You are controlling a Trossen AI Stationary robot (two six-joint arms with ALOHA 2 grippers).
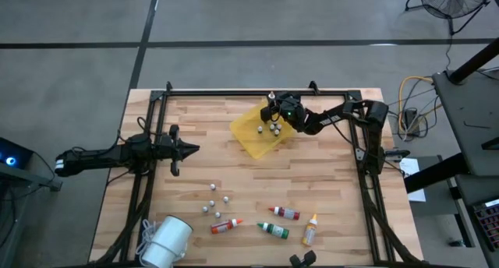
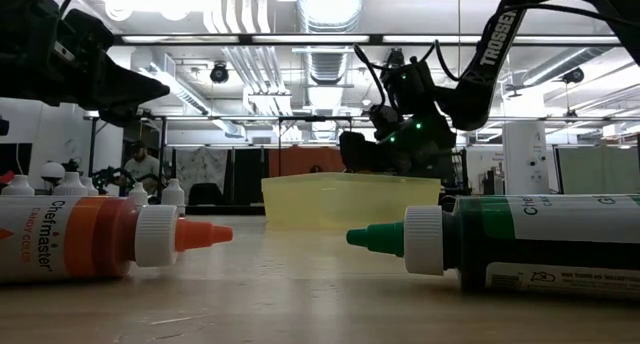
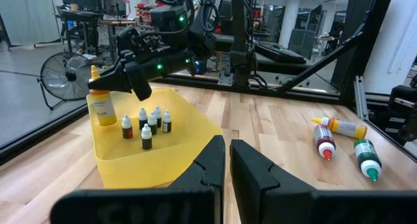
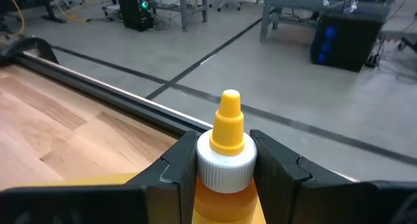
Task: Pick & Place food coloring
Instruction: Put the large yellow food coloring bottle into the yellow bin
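A yellow-capped food coloring bottle (image 4: 227,165) sits upright between the fingers of the right gripper (image 4: 225,160), which press against its white collar on both sides. In the left wrist view the same bottle (image 3: 99,100) hangs over the far corner of the yellow plastic tray (image 3: 189,126), with the right gripper (image 3: 120,81) around its top. Whether its base touches the tray floor cannot be told. Six small dark dropper vials with white caps (image 3: 148,125) stand in a cluster on the tray floor just beside it.

From above, the tray (image 1: 248,139) lies at the far middle of the wooden table (image 1: 234,178), and the right gripper (image 1: 273,111) reaches over its far edge.

Four more food coloring bottles lie on their sides near the front edge of the table: an orange-capped bottle (image 1: 224,226), a red bottle (image 1: 284,213), a green bottle (image 1: 274,230) and a yellow-orange bottle (image 1: 310,230). Small white-capped dropper vials are scattered just beyond the orange-capped one. A white cylindrical object (image 1: 166,242) lies at the front left corner.

The left gripper (image 1: 185,149) hovers over the left side of the table, well apart from the tray, holding nothing; its fingers (image 3: 210,160) are shut.
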